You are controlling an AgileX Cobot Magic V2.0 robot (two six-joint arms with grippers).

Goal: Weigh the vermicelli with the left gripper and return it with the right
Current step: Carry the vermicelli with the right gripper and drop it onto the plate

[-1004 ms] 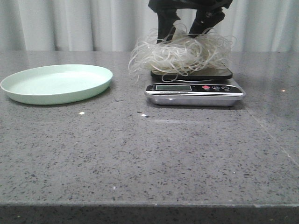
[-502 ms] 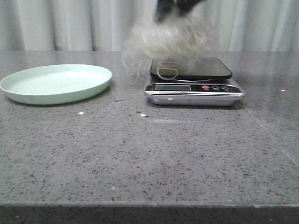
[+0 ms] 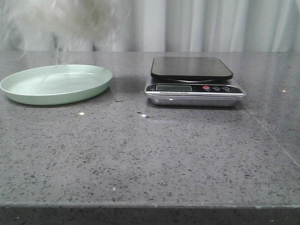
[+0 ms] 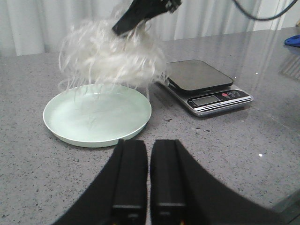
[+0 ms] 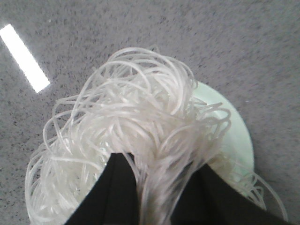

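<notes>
The vermicelli (image 3: 65, 18) is a fluffy whitish tangle hanging in the air above the mint-green plate (image 3: 28, 93), blurred in the front view. It also shows in the left wrist view (image 4: 110, 58) and in the right wrist view (image 5: 136, 136). My right gripper (image 5: 159, 187) is shut on the vermicelli, strands pinched between its black fingers; it shows in the left wrist view (image 4: 140, 14) above the tangle. My left gripper (image 4: 149, 187) is shut and empty, out of the front view. The scale (image 3: 192, 79) stands bare.
The scale (image 4: 206, 86) has a black platform and a silver base with a display and buttons. A white curtain runs behind the grey speckled table. A blue object (image 4: 293, 40) lies at the table's far edge in the left wrist view.
The vermicelli has been lifted off the scale and carried left to above the plate. The scale platform is now bare.
</notes>
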